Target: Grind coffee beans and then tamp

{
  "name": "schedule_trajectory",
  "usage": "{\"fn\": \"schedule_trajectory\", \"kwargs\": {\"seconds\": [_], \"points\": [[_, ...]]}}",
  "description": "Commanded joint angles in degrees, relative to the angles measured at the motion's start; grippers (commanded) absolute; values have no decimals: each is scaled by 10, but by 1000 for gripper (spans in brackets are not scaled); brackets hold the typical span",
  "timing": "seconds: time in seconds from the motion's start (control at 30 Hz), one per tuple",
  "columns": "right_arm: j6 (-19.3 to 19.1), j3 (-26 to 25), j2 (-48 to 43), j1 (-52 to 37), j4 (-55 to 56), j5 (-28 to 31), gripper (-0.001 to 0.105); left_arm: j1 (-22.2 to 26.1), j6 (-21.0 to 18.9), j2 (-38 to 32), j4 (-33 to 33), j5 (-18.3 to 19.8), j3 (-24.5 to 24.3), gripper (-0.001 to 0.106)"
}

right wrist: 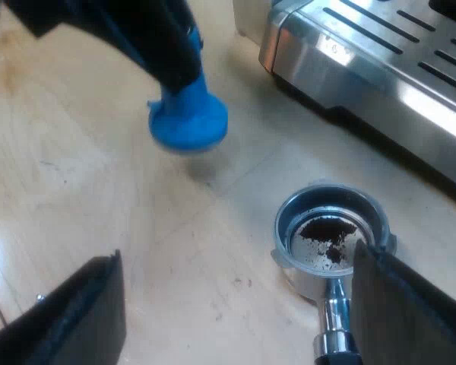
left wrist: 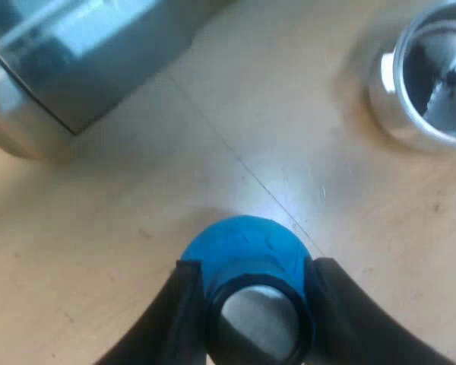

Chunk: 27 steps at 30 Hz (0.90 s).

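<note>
My left gripper (left wrist: 256,268) is shut on the blue tamper (left wrist: 247,247), holding it by its neck a little above the wooden table (left wrist: 137,228). The metal holder (right wrist: 328,236) lies on the table near the espresso machine (right wrist: 380,68), its basket facing up with a little dark ground coffee in it. In the right wrist view the tamper (right wrist: 188,122) hangs in the other arm's fingers, apart from the holder. My right gripper (right wrist: 235,262) is open wide over the table, and the holder's metal neck runs close beside one finger (right wrist: 410,312).
The machine's slotted steel drip tray (right wrist: 395,38) borders the table by the holder. The machine's rounded steel corner (left wrist: 53,84) stands close to the tamper in the left wrist view. Bare wooden table lies between tamper and holder.
</note>
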Motion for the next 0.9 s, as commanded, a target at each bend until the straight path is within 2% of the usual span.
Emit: {"fn": "schedule_trajectory", "kwargs": {"seconds": [0.03, 0.1, 0.13, 0.17, 0.23, 0.37, 0.53, 0.6, 0.8, 0.9], "points": [[2, -5, -3, -2, 1, -5, 64, 1, -4, -4, -19, 0, 6, 0], [51, -5, 3, -5, 3, -22, 64, 1, -4, -4, -35, 0, 12, 0], [56, -6, 7, -7, 3, -35, 64, 1, -4, -4, -39, 0, 13, 0], [54, -8, 15, -13, 6, -61, 64, 1, -4, 0, -45, -3, 14, 0], [49, -11, 33, -17, 6, -71, 64, 1, -4, 5, -50, -7, 14, 0], [47, -28, 68, -17, 5, -64, 64, 1, -4, 22, -76, -29, 14, 0], [24, -53, 104, -20, 5, -65, 64, 1, -4, 34, -102, -31, 14, 0], [22, -60, 117, -22, 5, -64, 64, 1, -4, 36, -110, -56, 14, 0], [22, -61, 132, -35, 5, -42, 64, 1, -4, 38, -113, -89, 14, 0], [22, -61, 134, -44, 5, -24, 64, 1, 2, 38, -113, -91, 14, 0]]}}
